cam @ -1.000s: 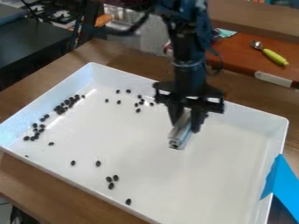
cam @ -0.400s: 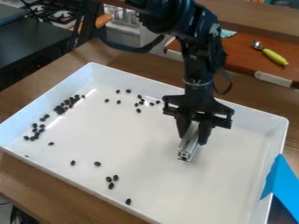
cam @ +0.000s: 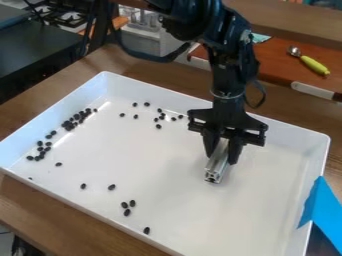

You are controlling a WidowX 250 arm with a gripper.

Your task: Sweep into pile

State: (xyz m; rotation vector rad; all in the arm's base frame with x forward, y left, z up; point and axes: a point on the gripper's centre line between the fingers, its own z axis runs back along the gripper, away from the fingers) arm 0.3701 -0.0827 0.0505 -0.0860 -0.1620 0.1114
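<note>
Setting up a sweep, it seems, we clasp a metal bar [cam: 216, 169] in our gripper [cam: 222, 151], with the beans [cam: 76, 117] scattered left of it in view, and must next get behind strays and push.

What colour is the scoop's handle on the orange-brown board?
Yellow-green; it shows best in the camera view.

Your arm [cam: 230, 65]: glossy black, with bluish highlights on its bulky, rounded upper housing
Your wrist ring [cam: 227, 96]: a thin pale band around the dark column
Your cables: a thick dark loop [cam: 143, 56] off the upper arm, a thinner black one [cam: 262, 92] by the wrist
Your gripper [cam: 221, 159]: black, broad angular crosspiece, two narrow fingers
</note>
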